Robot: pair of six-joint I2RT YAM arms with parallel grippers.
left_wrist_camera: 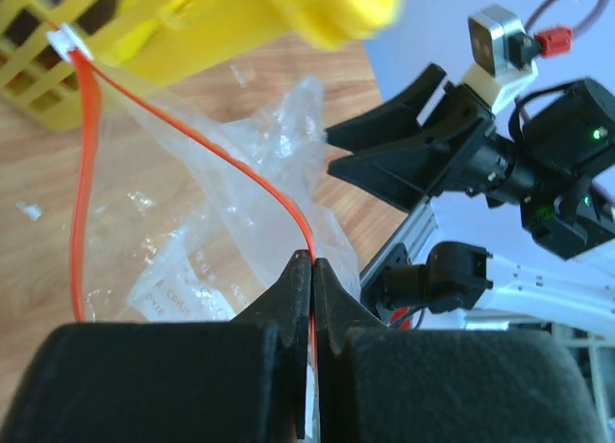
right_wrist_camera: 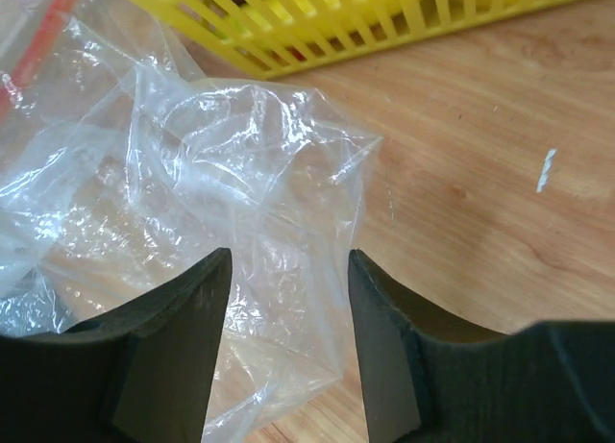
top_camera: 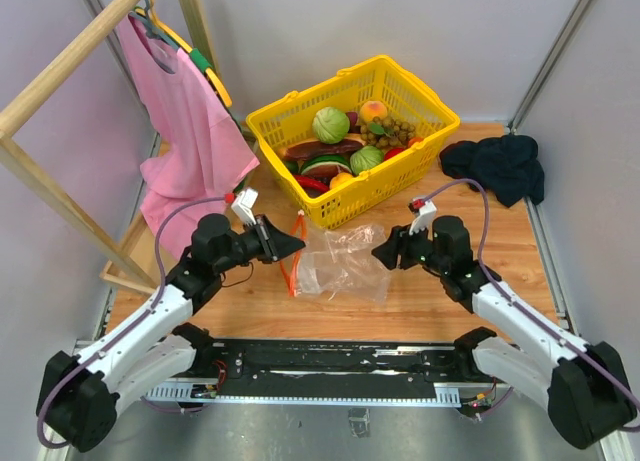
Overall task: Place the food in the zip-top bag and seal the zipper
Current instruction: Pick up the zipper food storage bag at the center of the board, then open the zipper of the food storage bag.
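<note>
The clear zip-top bag (top_camera: 345,263) hangs crumpled from my left gripper over the wooden table in front of the yellow basket (top_camera: 300,116). Its red-orange zipper (top_camera: 293,256) runs along the bag's left edge. My left gripper (top_camera: 297,245) is shut on the zipper (left_wrist_camera: 202,155), which rises in a loop from between the fingers. My right gripper (top_camera: 380,252) is open and empty at the bag's right side, its fingers (right_wrist_camera: 183,318) straddling the clear bag (right_wrist_camera: 231,174). The food, among it a green cabbage (top_camera: 330,124), sits in the basket.
A pink garment (top_camera: 185,121) hangs on a wooden rack (top_camera: 60,66) at the left. A dark cloth (top_camera: 497,166) lies at the right back. The basket's wall (right_wrist_camera: 365,15) is just beyond the bag.
</note>
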